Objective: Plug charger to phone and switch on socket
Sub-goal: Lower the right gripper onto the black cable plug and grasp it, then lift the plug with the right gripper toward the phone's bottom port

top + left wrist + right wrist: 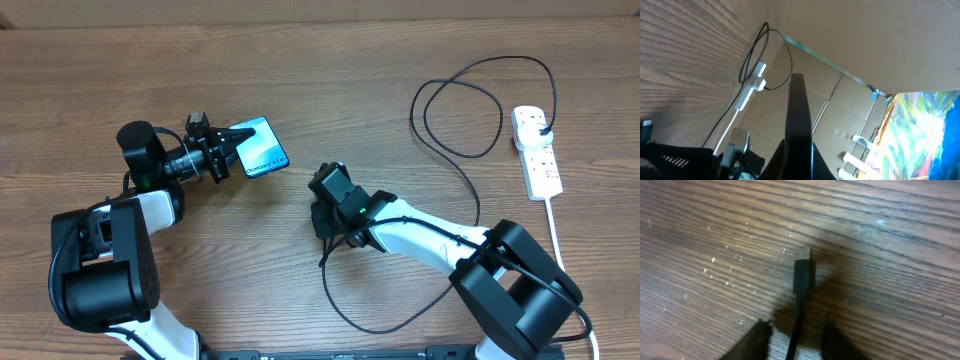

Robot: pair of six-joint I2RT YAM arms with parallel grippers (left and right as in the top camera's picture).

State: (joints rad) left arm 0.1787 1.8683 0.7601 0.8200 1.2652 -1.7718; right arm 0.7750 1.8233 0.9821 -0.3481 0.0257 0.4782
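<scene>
Two arms are caught mid-task. Left of the phone (262,150), the left gripper (232,140) is clamped on the phone's end and holds it tilted. Just right of the phone, the right gripper (328,182) has the charger (804,275) cable running between its fingers, tip unconnected; it is not pinched yet. Well right of the phone, the socket (540,160) appears to carry the plug. Connecting the phone and flipping the switch seemingly remain.

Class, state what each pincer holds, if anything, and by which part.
Left pincer: the phone, by one edge. Right pincer: nothing yet; its fingers are still open around the charger cable, just behind its connector tip.
</scene>
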